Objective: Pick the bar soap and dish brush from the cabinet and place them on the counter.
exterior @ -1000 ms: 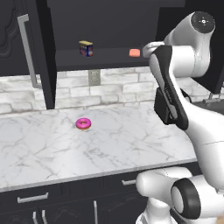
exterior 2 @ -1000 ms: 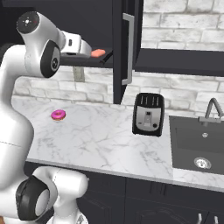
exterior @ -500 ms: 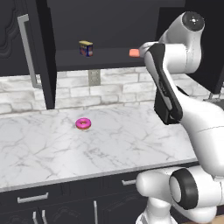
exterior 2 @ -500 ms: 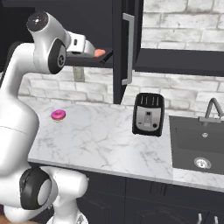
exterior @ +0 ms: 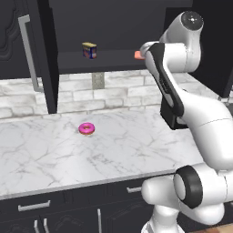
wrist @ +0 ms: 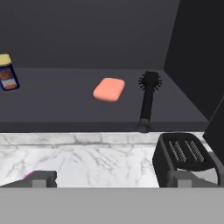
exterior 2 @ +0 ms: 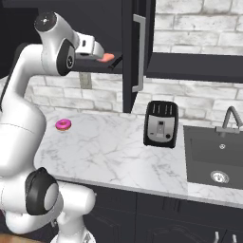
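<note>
Inside the open black cabinet [wrist: 87, 35], a yellow-and-blue box [wrist: 7, 73] stands at the left of the dark shelf, the salmon bar soap [wrist: 109, 89] lies flat near the middle, and the black dish brush [wrist: 148, 97] lies just beside it to the right, bristle head toward the back and handle end at the shelf's front lip. Neither item has left the shelf, so both halves of the task appear still to be done. The gripper [wrist: 111, 179] hangs in front of the shelf and a little above it, its two finger tips standing wide apart with nothing between them; by the look of it the arm is lining up on the soap as the first pick.

On the white marble counter [exterior: 54, 159] below, a pink frosted donut [exterior: 87, 129] sits alone toward the back wall, leaving broad bare stone around it where the soap and brush could be set down. Farther right, a black toaster [exterior 2: 161, 124] stands on the counter directly under the right end of the shelf, beside the sink [exterior 2: 216, 156] and its tap. The open cabinet door with its long silver bar handle [exterior 2: 138, 52] juts out just right of the soap and brush. That door edge and the toaster beneath look like the likeliest things for the arm to clip when it reaches in and lowers anything out.
</note>
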### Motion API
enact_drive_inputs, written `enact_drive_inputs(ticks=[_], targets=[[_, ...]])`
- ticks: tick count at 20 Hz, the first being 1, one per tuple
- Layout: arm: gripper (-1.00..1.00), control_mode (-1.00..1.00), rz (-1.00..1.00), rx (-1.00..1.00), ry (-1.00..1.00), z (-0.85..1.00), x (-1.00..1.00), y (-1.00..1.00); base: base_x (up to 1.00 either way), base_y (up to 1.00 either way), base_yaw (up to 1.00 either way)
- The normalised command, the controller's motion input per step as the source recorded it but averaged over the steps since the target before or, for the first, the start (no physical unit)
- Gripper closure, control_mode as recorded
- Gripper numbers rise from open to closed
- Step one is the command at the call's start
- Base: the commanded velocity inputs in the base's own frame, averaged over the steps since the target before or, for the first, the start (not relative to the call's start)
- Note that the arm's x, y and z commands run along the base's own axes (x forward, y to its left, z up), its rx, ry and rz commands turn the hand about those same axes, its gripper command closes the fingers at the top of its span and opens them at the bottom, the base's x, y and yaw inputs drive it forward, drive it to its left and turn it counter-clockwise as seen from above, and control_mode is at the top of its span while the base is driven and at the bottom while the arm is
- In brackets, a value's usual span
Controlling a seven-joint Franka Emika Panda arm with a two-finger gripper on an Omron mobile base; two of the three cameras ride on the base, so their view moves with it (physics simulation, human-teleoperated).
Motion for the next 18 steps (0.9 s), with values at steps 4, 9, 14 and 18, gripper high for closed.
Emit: enact_drive_inputs(ticks=[4,9,14,18], targets=[[-1.00,-1.00,0.00,0.00,0.00,0.00,0.28,0.04,0.00,0.00,0.00],[-1.00,-1.00,0.00,0.00,0.03,-0.01,0.27,0.02,0.00,0.00,0.00],[-1.00,-1.00,0.00,0.03,0.07,-0.01,0.26,0.00,0.00,0.00,0.00],[-1.00,-1.00,0.00,0.02,0.04,-0.03,0.25,0.00,0.00,0.00,0.00]])
